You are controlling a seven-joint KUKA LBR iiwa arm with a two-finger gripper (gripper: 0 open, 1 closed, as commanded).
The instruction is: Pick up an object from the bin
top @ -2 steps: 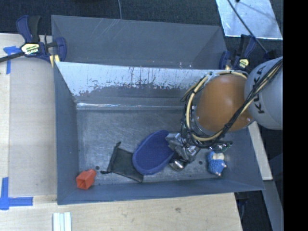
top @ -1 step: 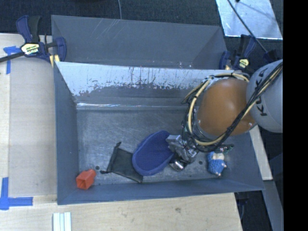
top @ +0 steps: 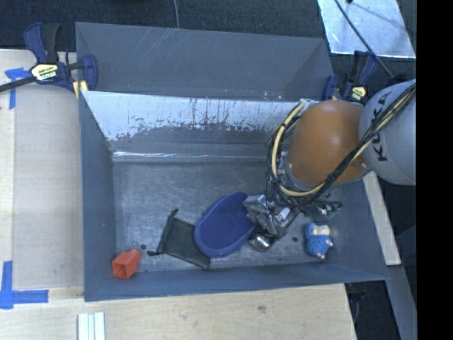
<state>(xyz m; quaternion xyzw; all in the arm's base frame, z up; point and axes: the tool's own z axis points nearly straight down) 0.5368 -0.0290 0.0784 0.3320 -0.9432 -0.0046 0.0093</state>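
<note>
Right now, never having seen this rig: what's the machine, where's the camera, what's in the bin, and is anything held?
One camera looks down on a grey metal bin from above, slightly sideways. The robot arm, with an orange-brown cover at its wrist, reaches in from the right. Its end effector sits low at the right edge of a blue oval dish lying mid-floor. Left of the dish is a black scrap; in the near-left corner, an orange-red block; to the right, a small blue-and-white thing. Whether anything is held can't be told.
</note>
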